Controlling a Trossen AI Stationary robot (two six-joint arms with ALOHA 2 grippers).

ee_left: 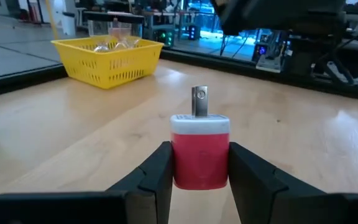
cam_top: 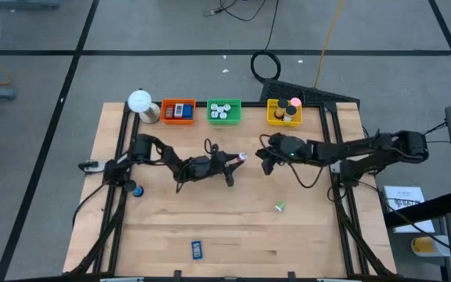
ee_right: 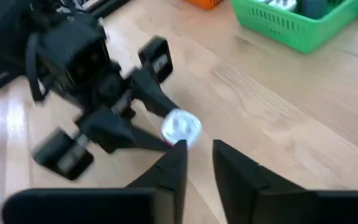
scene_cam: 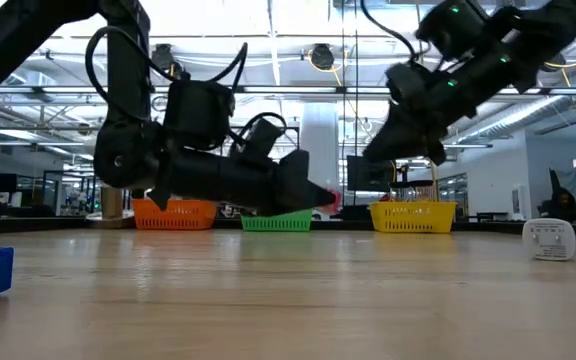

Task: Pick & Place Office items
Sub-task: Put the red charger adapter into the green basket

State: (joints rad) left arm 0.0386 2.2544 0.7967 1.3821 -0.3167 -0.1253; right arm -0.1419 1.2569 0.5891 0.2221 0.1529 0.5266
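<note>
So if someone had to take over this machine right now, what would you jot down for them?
Left gripper: shut on a red-and-white plug, held above mid-table.
Right gripper: slightly open, empty, close to that plug.
Done: items already sit in the orange tray, green tray and yellow tray.
Left: the plug, plus a blue piece, a green bit and a blue roll loose on the table.

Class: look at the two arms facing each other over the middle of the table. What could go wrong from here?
The left claw holds a red and white item by its lower part only; it might slip out. The right claw, slightly parted, sits close in front of it, so the two claws may collide during a handover.
</note>
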